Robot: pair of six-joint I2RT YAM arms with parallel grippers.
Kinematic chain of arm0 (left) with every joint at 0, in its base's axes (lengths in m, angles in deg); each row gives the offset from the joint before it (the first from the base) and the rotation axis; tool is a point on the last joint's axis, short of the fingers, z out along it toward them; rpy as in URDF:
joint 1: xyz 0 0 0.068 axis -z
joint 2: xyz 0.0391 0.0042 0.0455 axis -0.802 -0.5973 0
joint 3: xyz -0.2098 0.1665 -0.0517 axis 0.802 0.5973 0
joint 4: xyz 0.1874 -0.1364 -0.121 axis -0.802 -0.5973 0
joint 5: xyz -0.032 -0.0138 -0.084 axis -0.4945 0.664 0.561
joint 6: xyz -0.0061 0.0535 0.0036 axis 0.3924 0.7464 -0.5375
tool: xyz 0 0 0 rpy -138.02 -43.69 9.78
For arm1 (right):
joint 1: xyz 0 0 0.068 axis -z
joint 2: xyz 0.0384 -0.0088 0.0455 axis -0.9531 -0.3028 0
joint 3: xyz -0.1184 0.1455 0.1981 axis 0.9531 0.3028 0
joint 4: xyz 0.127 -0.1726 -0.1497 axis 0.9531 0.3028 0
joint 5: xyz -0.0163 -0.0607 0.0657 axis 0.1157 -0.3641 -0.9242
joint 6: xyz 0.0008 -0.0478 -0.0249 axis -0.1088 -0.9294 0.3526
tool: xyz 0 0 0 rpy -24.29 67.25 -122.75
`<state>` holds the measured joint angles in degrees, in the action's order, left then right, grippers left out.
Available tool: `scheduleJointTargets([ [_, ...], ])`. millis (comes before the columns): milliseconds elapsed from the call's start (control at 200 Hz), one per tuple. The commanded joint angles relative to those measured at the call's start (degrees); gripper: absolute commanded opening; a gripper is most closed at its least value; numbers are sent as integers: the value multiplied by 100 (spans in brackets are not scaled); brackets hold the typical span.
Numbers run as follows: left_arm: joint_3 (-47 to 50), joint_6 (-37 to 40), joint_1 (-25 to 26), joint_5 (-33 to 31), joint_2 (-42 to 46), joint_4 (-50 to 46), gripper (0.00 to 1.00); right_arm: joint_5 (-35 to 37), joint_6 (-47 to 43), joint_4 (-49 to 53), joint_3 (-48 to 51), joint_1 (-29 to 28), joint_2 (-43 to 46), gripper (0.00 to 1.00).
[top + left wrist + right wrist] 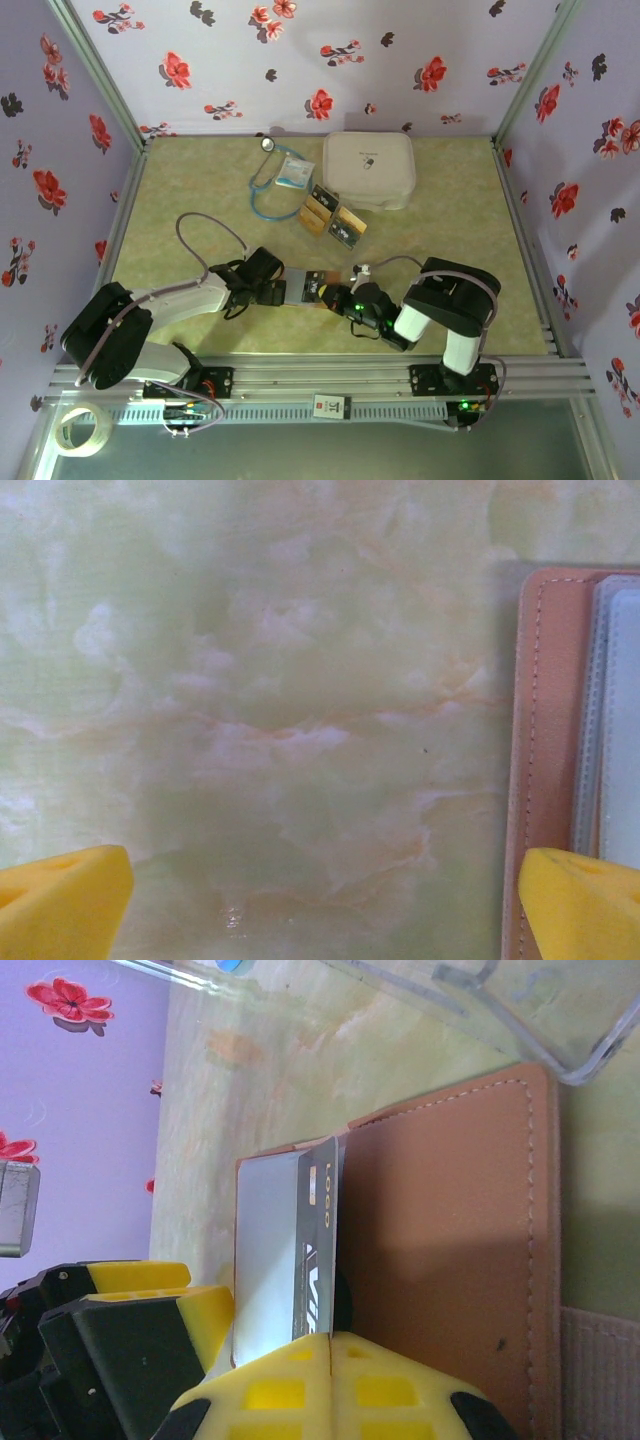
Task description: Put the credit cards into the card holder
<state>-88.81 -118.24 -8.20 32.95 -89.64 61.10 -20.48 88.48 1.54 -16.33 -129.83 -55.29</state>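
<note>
Two grippers meet at the holder [305,287] by the middle of the table's [180,190] near edge in the top view, the left gripper [278,292] at its left end, the right gripper [338,296] at its right; spare cards [332,216] lie toward the far edge beside a white case [370,170]. The left wrist view shows the left gripper [320,910] spread wide and empty, one finger over the holder's [545,760] stitched edge, where it could press the flap flat. The right wrist view shows the right gripper [330,1360] clamped on a card [318,1250] set edge-on against the holder [440,1260]; I would keep the card low, square to the pocket, and slide it slowly. The pocket mouth is hidden behind the card, so how deep it sits I cannot tell.
</note>
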Motion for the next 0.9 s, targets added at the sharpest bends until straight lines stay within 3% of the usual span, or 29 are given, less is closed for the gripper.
scheduleJointTargets([
  [0, -6, 71, 19, -131, 42, 3, 100, 132, 29, 656, -41, -56, -54, 0],
  [390, 12, 57, 16, -136, 65, 3, 100, 210, 101, 725, -7, -66, 31, 0],
  [725, 12, 50, 21, -129, 30, 32, 100, 407, -150, 1908, -151, -131, 836, 0],
  [895, 20, 46, 22, -103, 20, 46, 100, 331, -223, 1998, -256, -140, 840, 0],
])
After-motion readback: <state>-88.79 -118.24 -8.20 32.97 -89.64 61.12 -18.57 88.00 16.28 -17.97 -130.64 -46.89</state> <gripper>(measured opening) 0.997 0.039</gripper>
